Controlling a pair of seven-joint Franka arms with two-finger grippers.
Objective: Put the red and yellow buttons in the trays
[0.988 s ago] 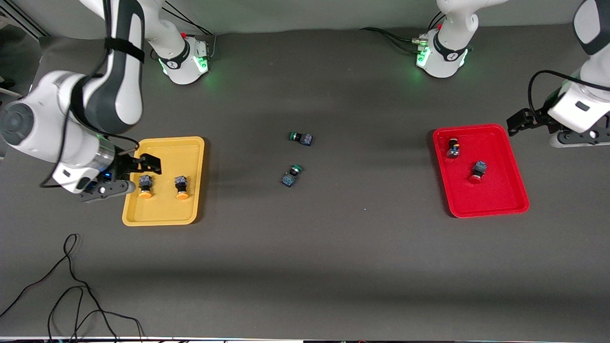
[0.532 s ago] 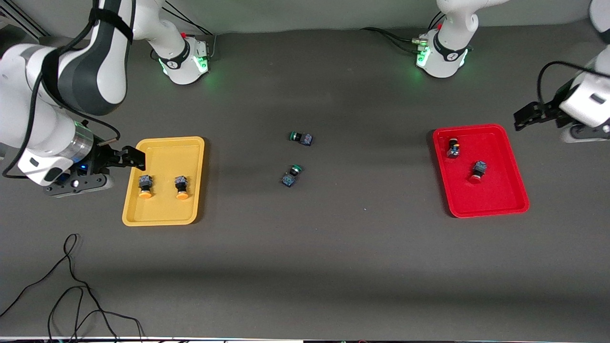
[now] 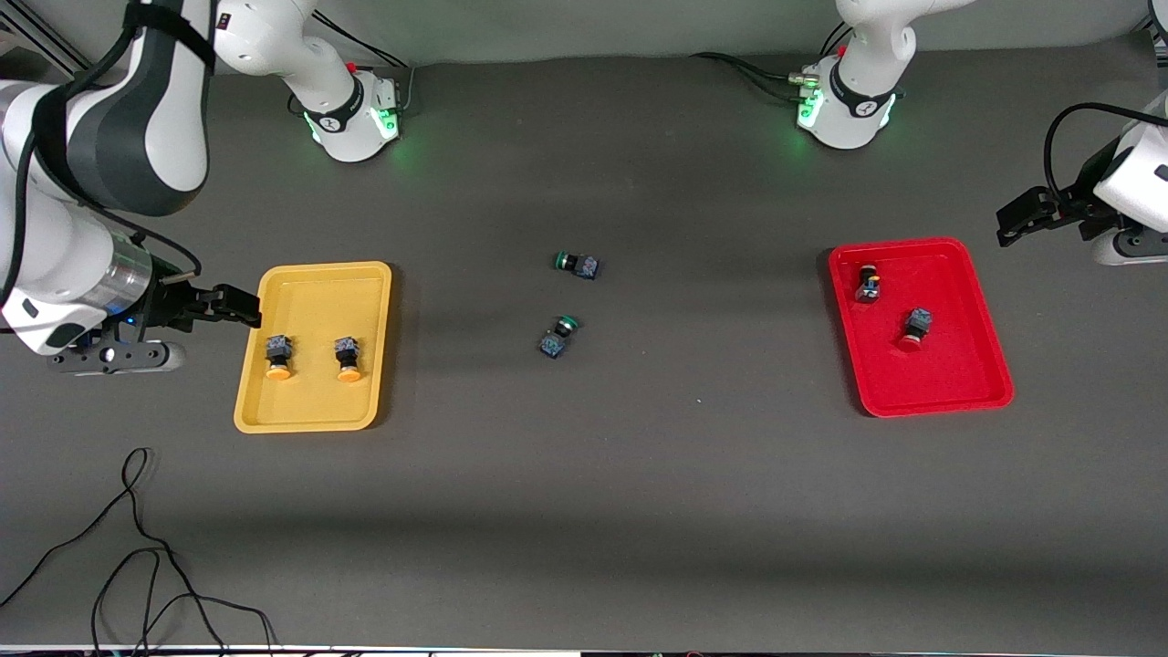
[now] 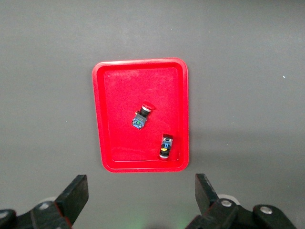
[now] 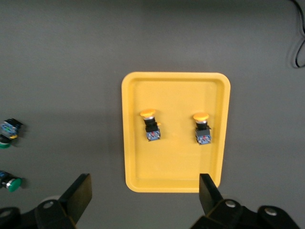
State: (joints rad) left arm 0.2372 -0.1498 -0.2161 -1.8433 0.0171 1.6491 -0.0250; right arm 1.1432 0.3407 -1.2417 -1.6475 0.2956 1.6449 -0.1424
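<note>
Now both orange-yellow buttons (image 3: 278,357) (image 3: 347,358) lie side by side in the yellow tray (image 3: 315,411) toward the right arm's end of the table (image 3: 584,511), and both red buttons (image 3: 867,284) (image 3: 915,328) lie in the red tray (image 3: 940,394) toward the left arm's end. Two green-capped switches (image 3: 577,265) (image 3: 557,336) rest on the table between the trays. The right gripper (image 3: 214,306) hangs just beside the yellow tray's outer edge, fingers (image 5: 78,193) spread and empty. The left gripper (image 3: 1027,214) hangs beside the red tray's farther corner, fingers (image 4: 76,195) likewise apart, holding nothing.

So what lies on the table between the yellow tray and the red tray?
Two green-capped buttons lie mid-table between the yellow tray and red tray, as the front view shows.
</note>
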